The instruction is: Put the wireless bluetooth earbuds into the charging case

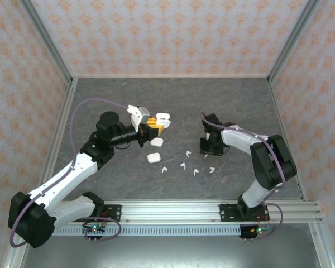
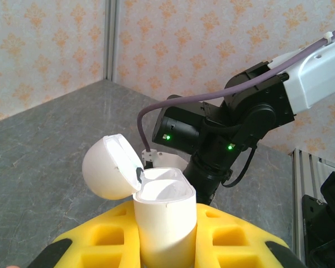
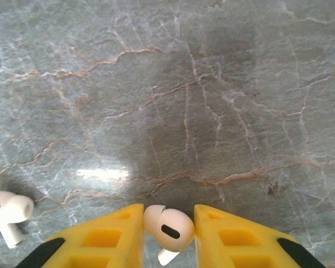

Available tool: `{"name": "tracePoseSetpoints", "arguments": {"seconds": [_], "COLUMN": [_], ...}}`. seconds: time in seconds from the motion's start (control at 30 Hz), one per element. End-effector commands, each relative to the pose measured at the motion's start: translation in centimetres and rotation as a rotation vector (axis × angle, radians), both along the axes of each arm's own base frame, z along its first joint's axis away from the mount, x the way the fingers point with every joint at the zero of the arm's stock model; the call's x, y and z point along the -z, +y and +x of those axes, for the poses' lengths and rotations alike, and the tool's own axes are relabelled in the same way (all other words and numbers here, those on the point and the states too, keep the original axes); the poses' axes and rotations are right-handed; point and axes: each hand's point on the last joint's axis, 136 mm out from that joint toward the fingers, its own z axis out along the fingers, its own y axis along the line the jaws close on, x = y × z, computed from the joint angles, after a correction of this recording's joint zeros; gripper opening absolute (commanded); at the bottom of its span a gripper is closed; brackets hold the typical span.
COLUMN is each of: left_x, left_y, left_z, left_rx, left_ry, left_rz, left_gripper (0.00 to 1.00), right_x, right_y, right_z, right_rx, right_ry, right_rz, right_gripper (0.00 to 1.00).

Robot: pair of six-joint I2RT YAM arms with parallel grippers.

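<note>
Near the tabletop's (image 1: pixel 234 100) front edge a few loose earbuds (image 1: pixel 183 165) lie scattered. Just beyond them, right of centre, the right gripper (image 3: pixel 167 215) pinches one white earbud (image 3: pixel 170 228) between its yellow fingers (image 3: pixel 111 234), close to the surface. Farther back, left of centre, the left gripper (image 2: pixel 166 245) is clamped on the charging case (image 2: pixel 164 215), lid (image 2: pixel 109 167) flipped open. To do the step well, lift the bud clear, carry it across and line its stem with an empty well before lowering gently, since I judge a skewed stem would catch on the rim.
</note>
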Motion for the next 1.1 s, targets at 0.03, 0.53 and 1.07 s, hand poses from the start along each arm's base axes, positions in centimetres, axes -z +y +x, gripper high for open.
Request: {"name": "tracePoseSetpoints", "arguments": {"seconds": [0.03, 0.53, 1.07], "left_x": [-0.1, -0.4, -0.7], "left_y": [-0.4, -3.3, -4.7], "left_z": [0.6, 2.5, 1.4], "left_rx": [-0.006, 0.114, 0.204], "left_ry": [-0.003, 0.05, 0.044], "left_rz": [-0.039, -0.188, -0.159], "left_gripper": [0.0, 0.0, 0.0], "right_x": [-4.4, -25.4, -32.3], "right_y": [0.3, 6.0, 10.7], "right_z": [1.1, 0.1, 0.2], "right_rx": [-0.032, -0.274, -0.426], "right_ry": [-0.142, -0.784, -0.986], "right_rz": [0.033, 0.351, 0.388], "right_gripper": [0.27, 0.26, 0.26]}}
